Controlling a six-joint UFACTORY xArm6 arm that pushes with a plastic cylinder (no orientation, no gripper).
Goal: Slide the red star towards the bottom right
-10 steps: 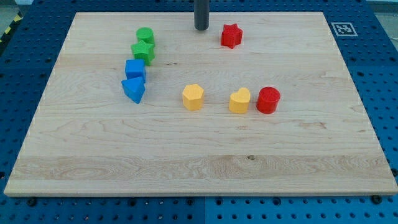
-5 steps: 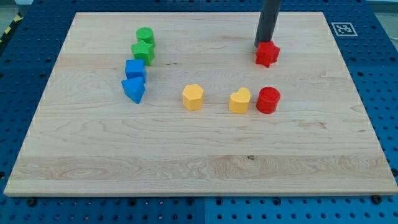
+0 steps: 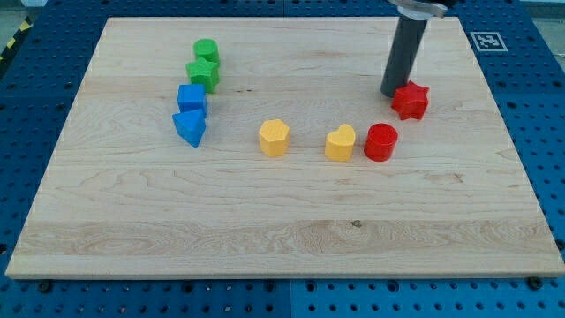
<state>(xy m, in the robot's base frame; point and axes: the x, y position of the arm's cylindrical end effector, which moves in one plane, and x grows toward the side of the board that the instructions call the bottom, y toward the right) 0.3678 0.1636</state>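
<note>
The red star (image 3: 411,100) lies on the wooden board (image 3: 282,230) in the right half, a little above and to the right of the red cylinder (image 3: 381,141). My tip (image 3: 393,93) stands right against the star's upper left side. The dark rod rises from it to the view's top edge.
A yellow heart (image 3: 340,142) sits left of the red cylinder, and a yellow hexagon (image 3: 274,137) further left. At the left stand a green cylinder (image 3: 207,51), a green star (image 3: 203,73), a blue cube (image 3: 192,98) and a blue triangle (image 3: 190,127). A marker tag (image 3: 486,40) is at the top right corner.
My tip moved from the top centre to the right and down, pushing the red star down and to the right toward the red cylinder. The other blocks stayed put.
</note>
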